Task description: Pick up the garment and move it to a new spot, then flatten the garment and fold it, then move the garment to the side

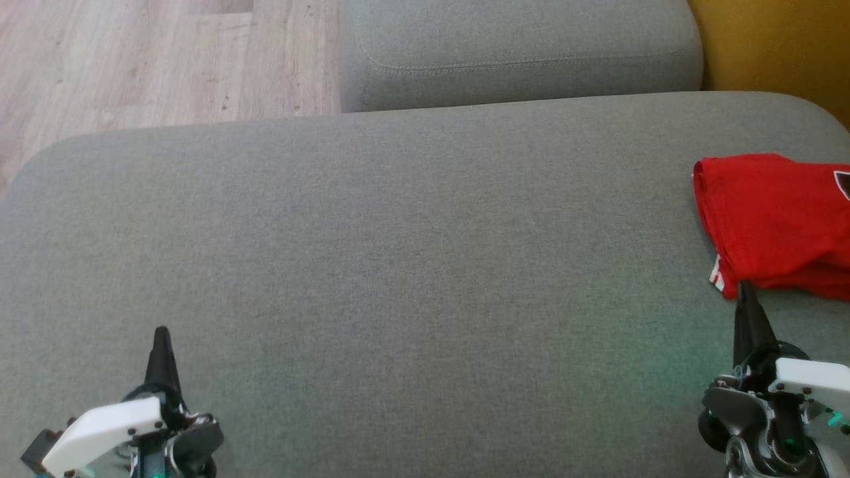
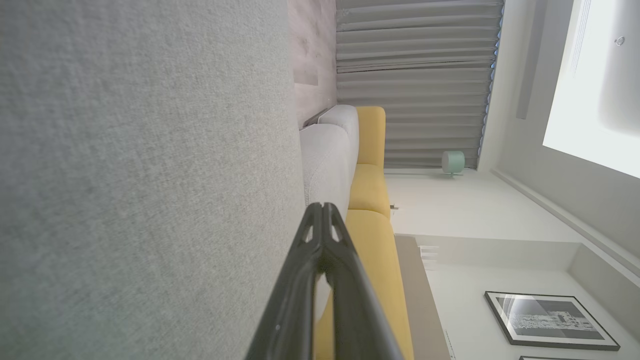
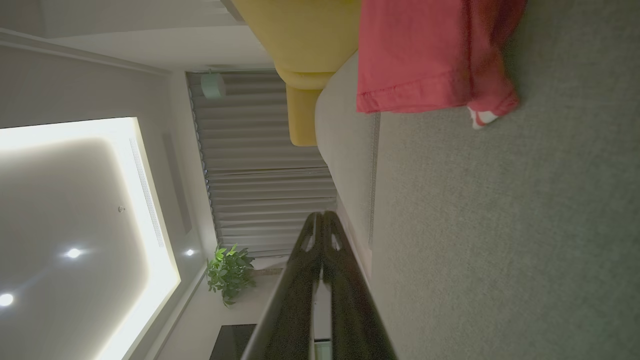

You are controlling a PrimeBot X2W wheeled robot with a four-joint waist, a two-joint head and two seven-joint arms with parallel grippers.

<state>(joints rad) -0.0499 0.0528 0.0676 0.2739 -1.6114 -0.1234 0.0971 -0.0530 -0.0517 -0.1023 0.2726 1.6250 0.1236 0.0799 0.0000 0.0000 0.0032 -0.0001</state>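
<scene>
Hanging low over the broad grey woven-fabric sofa cushion (image 1: 398,232), the left gripper (image 1: 161,335) has its two long dark fingers pressed together into a single point, and nothing is held between them. The cushion is bare ahead of its tips and to either side of them. In the left wrist view a mustard-yellow upholstered sofa (image 2: 370,190) stands far beyond the closed tips, with grey pleated curtains (image 2: 415,75) behind it and a black-framed picture (image 2: 550,320) on the white wall.

The right gripper (image 1: 744,292) is likewise fully closed, finger against finger, and grips nothing. The red cloth garment (image 1: 777,219) lies on the same cushion directly ahead of these tips, gathered into a compact, doubled-over bundle that runs out of the head view on the robot's right. Its nearest corner, marked by a small white trim (image 1: 716,275), sits just ahead of the fingertips and slightly to their left. In the head view the tips seem to meet the cloth's near edge, but the right wrist view shows a strip of bare grey fabric between them and the hem. The left gripper is well apart from the garment, across the width of the cushion. Beyond both grippers lie a second grey cushion (image 1: 518,46) and a pale wood-plank floor (image 1: 133,60).
</scene>
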